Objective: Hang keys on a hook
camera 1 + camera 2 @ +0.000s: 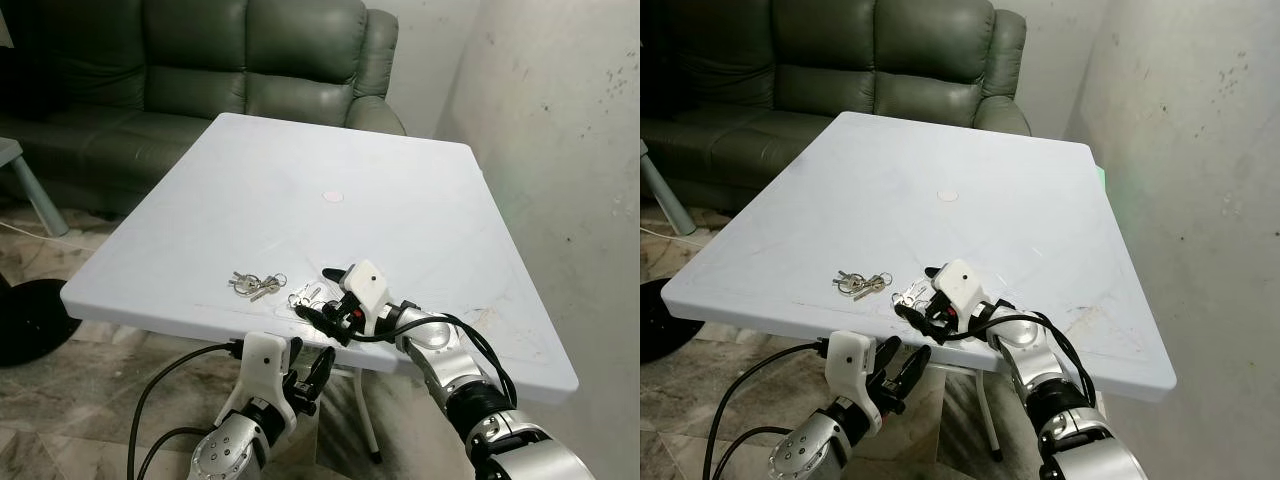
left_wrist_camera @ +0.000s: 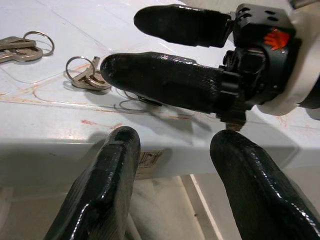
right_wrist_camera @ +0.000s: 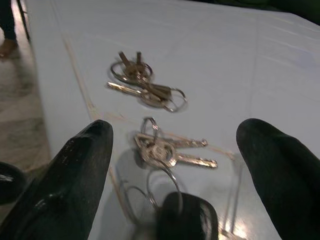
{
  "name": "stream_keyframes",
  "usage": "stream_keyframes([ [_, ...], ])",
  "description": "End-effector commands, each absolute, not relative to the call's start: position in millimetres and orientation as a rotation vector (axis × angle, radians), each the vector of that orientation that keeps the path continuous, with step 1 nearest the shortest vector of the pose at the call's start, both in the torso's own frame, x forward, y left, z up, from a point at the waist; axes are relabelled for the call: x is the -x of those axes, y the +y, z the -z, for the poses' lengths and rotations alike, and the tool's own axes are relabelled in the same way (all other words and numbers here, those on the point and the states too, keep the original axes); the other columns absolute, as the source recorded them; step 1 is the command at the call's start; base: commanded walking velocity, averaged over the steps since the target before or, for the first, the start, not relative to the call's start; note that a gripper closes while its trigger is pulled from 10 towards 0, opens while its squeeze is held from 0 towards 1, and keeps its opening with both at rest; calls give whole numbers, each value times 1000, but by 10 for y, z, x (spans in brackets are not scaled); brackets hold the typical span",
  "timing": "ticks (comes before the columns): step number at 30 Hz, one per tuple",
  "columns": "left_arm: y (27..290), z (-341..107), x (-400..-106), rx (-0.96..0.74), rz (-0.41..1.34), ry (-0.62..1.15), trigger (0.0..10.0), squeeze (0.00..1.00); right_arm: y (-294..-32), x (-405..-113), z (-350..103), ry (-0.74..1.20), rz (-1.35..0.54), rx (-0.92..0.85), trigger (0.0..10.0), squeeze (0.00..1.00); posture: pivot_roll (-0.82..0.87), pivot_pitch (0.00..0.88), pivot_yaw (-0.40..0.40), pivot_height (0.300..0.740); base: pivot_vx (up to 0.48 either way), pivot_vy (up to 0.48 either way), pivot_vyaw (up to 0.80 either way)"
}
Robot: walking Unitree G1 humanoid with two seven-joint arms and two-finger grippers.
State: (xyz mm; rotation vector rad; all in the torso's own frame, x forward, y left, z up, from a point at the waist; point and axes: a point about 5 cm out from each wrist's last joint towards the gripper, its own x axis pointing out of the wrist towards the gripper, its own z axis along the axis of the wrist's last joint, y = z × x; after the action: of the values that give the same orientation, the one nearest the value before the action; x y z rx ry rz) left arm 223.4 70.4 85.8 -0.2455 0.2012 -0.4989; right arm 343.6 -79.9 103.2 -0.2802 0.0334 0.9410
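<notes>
Looking down, I see the green sofa [image 1: 250,70] beyond the far edge of the white table [image 1: 400,230], and a pale scuffed wall [image 1: 570,150] running along the table's right side. A dark round base [image 1: 25,320] sits on the tiled floor [image 1: 60,400] off the table's near left corner. A small round mark [image 1: 333,197] lies about mid-table.

My right arm reaches in over the table's near edge, and my right claw [image 1: 322,291] rests low over the tabletop with its two black fingers [image 3: 80,170] spread wide; nothing is gripped between them. My left claw [image 1: 308,372] hangs below the table's near edge, just under the right claw, its fingers [image 2: 105,185] also apart and empty.

Two sets of keys lie flat on the table close to that near edge. The nearer bunch of keys [image 3: 167,150] sits right between my right claw's spread fingers, its rings and two silver blades on the surface; I cannot tell whether a fingertip touches it. The second bunch of keys [image 1: 256,283] lies just beside it, a little further left along the table's edge, clear of both claws. A black fob [image 3: 187,217] on a ring lies at the near end of the bunch between my fingers.
</notes>
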Motion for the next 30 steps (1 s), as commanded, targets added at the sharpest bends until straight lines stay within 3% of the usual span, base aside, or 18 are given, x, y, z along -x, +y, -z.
stream_keyframes([
  [1,643,-891,-2210,265,502,199,10000,0,-846,-3418,-986,50,-945,307,2745,0,163,73,-108,740,0,0,0],
  [2,641,-891,-2208,266,501,199,10000,0,-855,-3416,-984,49,-946,313,2745,0,162,75,-109,740,0,0,0],
  [3,639,-891,-2207,266,501,200,10000,0,-861,-3412,-974,57,-954,320,902,0,162,75,-109,740,0,0,0],
  [5,636,-890,-2204,268,501,200,10000,0,-874,-3406,-966,58,-961,347,1137,0,160,77,-111,740,0,0,0],
  [6,634,-889,-2202,270,500,201,10000,0,-881,-3401,-953,71,-973,359,902,0,160,77,-111,740,0,0,0],
  [7,631,-890,-2201,271,500,202,10000,0,-887,-3398,-953,69,-978,364,0,0,159,79,-114,740,0,0,0],
  [30,619,-891,-2196,284,487,203,10000,0,-928,-3373,-935,98,-1039,390,0,0,158,83,-123,740,0,0,0],
])
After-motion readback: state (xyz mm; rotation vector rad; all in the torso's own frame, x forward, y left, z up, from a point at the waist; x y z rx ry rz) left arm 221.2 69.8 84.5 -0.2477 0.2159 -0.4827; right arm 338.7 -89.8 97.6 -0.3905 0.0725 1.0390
